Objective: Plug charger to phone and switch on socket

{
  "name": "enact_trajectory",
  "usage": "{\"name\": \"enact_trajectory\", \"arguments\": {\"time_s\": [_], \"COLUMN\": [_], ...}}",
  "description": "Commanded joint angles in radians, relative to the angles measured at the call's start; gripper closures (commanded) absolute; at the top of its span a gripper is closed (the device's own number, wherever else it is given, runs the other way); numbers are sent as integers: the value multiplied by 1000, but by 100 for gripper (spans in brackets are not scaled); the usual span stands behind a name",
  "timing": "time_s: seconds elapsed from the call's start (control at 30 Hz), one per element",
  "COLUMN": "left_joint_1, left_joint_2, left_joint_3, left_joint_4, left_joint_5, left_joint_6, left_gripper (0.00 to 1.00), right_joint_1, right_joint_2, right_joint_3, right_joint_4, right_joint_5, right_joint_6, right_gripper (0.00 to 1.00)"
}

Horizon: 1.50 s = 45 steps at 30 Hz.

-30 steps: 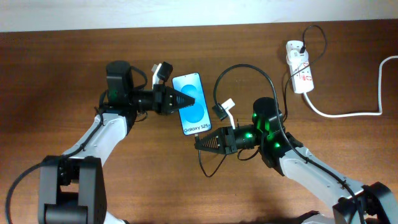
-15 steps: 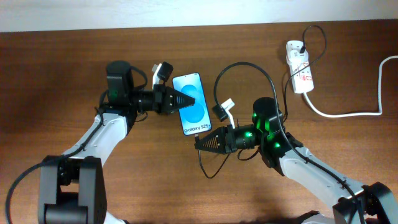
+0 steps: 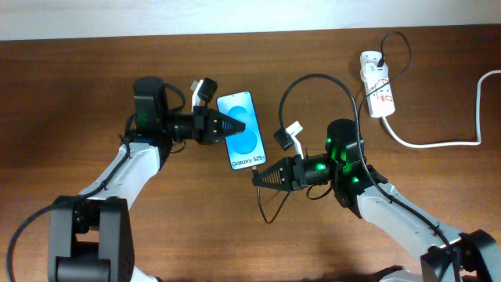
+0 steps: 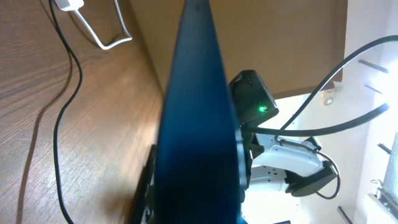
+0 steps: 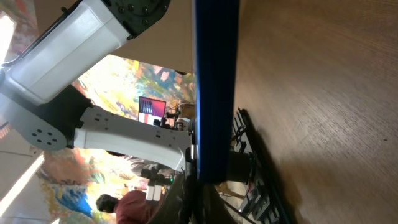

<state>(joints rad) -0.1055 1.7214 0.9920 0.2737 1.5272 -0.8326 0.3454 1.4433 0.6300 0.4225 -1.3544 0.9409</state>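
Note:
The phone (image 3: 249,146) is held screen-up above the table's middle, its "Galaxy S25+" end toward the front. My left gripper (image 3: 239,125) reaches in from the left and is shut on the phone's front and back faces. In the left wrist view the phone (image 4: 196,118) shows edge-on and fills the middle. My right gripper (image 3: 257,178) sits just off the phone's near short end, shut on the plug end of the charger (image 3: 311,77). The charger's thin black cable arcs back to the socket (image 3: 378,88) at the far right. The right wrist view shows the phone's blue edge (image 5: 216,87) just ahead. The plug tip is hidden.
A thick white cord (image 3: 438,144) runs from the socket to the right edge. A loop of slack black cable (image 3: 271,213) hangs in the air below the right gripper. The wall edge runs along the back.
My right gripper and arm have shifted slightly right, away from the phone's near end, and the cable arc has moved right with them. The left gripper and phone have not moved.

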Motion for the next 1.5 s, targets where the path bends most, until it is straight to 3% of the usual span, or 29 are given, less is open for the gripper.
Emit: {"name": "enact_trajectory", "arguments": {"time_s": [0.0, 0.73, 1.47], "left_joint_1": [-2, -2, -2], "left_joint_2": [-3, -3, -3], "left_joint_3": [5, 5, 5], "left_joint_4": [2, 1, 2], "left_joint_5": [22, 22, 21], "left_joint_6": [12, 12, 12], "left_gripper": [100, 100, 100], "right_joint_1": [-5, 34, 35], "right_joint_2": [3, 3, 3], "right_joint_3": [14, 14, 14], "right_joint_4": [1, -44, -40], "right_joint_5": [-30, 56, 8], "right_joint_6": [-21, -73, -74], "right_gripper": [96, 96, 96]}}
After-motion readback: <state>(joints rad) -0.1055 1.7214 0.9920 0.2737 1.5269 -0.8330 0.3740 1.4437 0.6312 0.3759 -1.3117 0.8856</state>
